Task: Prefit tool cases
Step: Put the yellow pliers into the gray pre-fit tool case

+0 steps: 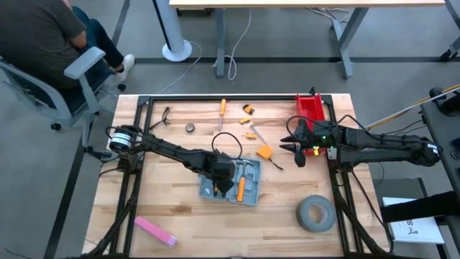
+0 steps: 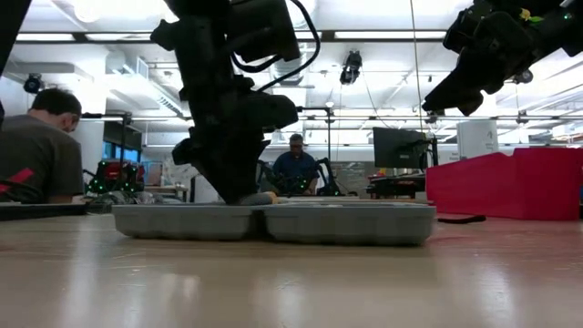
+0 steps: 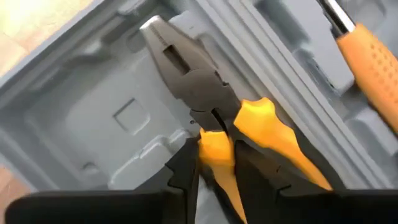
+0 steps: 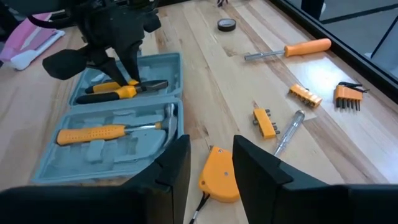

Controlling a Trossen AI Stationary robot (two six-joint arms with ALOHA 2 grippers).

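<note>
Both left gripper [image 3: 214,165] fingers pinch one pliers [image 3: 199,87] handle over the tool case [image 3: 87,118] recess; seemingly unseated, press level before releasing

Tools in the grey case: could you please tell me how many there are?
2: pliers in one half of the case, gripped by the left gripper; hammer in the other half. Others may be hidden.

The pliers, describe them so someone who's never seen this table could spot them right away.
Find the open grey tool case on the wooden table. The pliers lie in one half, under the left gripper. Unlike the hammer alongside, they have two yellow handles.
</note>
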